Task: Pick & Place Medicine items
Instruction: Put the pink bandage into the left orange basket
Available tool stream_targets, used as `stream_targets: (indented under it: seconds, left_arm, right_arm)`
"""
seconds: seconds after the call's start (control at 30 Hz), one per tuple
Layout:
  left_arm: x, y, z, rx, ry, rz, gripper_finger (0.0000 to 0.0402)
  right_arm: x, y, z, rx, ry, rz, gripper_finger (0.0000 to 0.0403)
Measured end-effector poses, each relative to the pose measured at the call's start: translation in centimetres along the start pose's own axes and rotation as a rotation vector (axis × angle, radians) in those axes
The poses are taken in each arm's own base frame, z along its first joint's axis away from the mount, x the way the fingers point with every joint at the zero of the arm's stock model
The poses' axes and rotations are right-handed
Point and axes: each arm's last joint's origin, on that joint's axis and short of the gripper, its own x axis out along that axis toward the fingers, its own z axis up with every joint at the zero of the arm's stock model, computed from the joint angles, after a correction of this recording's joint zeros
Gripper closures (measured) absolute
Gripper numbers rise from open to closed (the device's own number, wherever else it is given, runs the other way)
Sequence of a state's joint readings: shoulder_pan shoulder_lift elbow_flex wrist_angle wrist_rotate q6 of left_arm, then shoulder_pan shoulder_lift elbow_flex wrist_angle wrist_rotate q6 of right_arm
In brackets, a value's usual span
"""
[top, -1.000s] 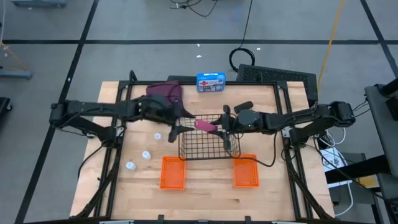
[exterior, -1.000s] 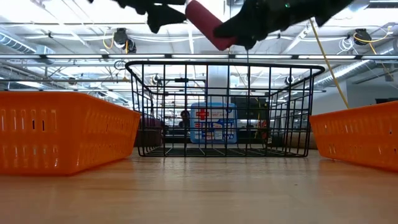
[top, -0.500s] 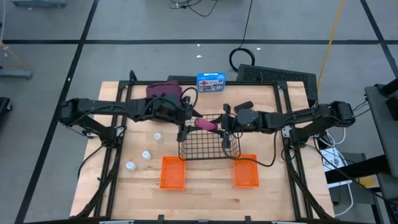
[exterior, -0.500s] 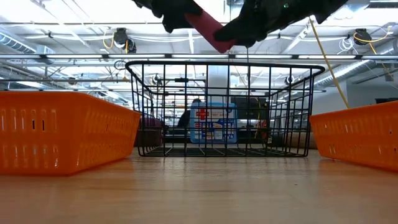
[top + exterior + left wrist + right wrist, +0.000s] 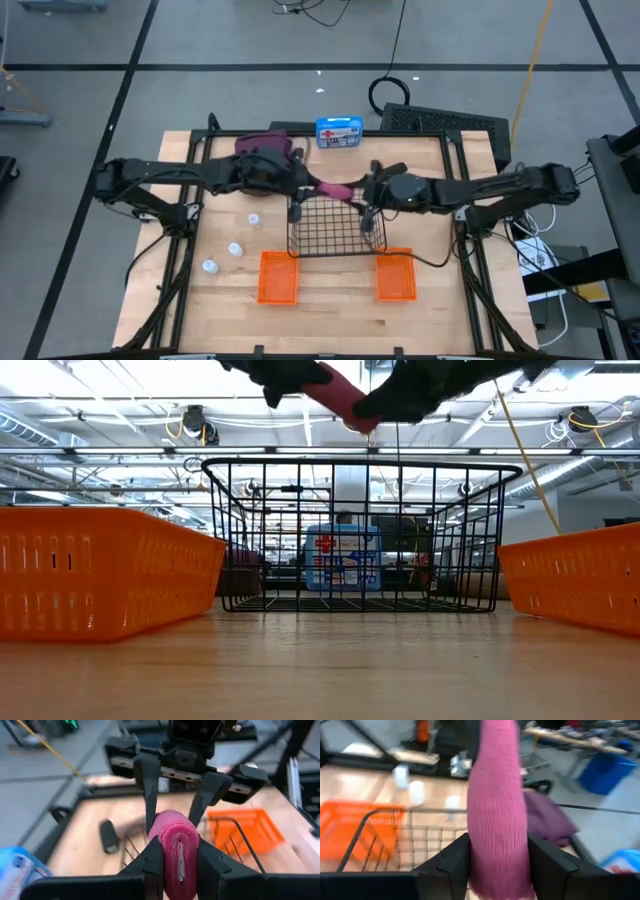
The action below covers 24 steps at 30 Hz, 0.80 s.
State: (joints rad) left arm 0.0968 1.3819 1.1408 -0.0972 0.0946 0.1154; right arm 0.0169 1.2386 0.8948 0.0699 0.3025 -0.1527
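the left end effector is clenched, and the right (image 5: 362, 194) one is opening, on the pink cylinder (image 5: 333, 190) above the wire basket (image 5: 330, 235).

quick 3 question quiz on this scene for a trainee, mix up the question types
1. True or false: the pink roll lies on the floor of the wire basket.
2. How many small white bottles stand on the table to the left of the basket? A) one B) three C) five
3. What sits at the table's far edge, behind the basket?

Key
1. False. It is in the air above the basket, between the left gripper, which is clamped on it, and the right gripper.
2. B
3. The blue box.
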Motion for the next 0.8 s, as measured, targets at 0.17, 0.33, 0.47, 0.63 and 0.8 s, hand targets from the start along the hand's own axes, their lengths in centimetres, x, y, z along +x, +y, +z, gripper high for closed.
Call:
stream_targets:
  seconds: [0.17,0.33,0.47,0.63,0.8]
  left_arm:
    - [-1.9,0.2,-1.1,0.027,-0.210,-0.014,0.0336]
    - [-2.3,0.8,-4.3,0.004,-0.414,-0.037,0.0336]
    - [-2.7,0.8,-4.9,-0.006,-0.505,-0.058,0.0336]
    - [-2.7,0.6,-4.9,-0.011,-0.503,-0.067,0.0336]
    - [-2.6,0.6,-5.0,-0.026,-0.491,-0.072,0.0336]
  right_arm:
    - [-2.4,-1.1,-0.3,0.047,0.053,-0.074,0.0193]
    - [-3.3,-1.2,-0.4,0.109,-0.130,-0.067,0.0155]
    - [-2.7,-0.8,-1.1,0.145,-0.308,0.027,0.0137]
    - [-1.5,-0.5,-1.3,0.170,-0.453,0.071,0.0134]
    - [-0.4,0.1,-1.0,0.165,-0.553,0.132,0.0141]
